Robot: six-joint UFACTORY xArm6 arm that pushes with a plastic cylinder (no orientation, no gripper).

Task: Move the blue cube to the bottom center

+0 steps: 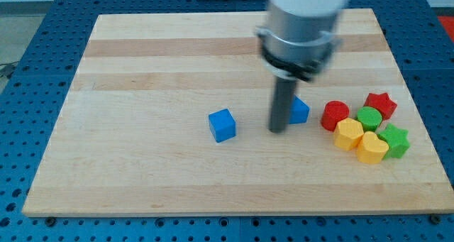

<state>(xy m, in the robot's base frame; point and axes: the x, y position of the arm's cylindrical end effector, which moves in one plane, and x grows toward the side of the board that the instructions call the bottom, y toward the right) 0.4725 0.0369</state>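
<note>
A blue cube (222,125) sits on the wooden board (142,93), a little left of the board's middle. My tip (277,130) stands to the cube's right, apart from it by about a cube's width. A second blue block (300,111) lies just behind and right of the rod, partly hidden by it, so its shape is unclear.
A cluster at the view's right holds a red cylinder (335,116), a red star (380,103), a green cylinder (369,118), a green star (394,140), and two yellow blocks (348,133) (372,147). The arm's grey body (301,29) hangs over the board's top right part.
</note>
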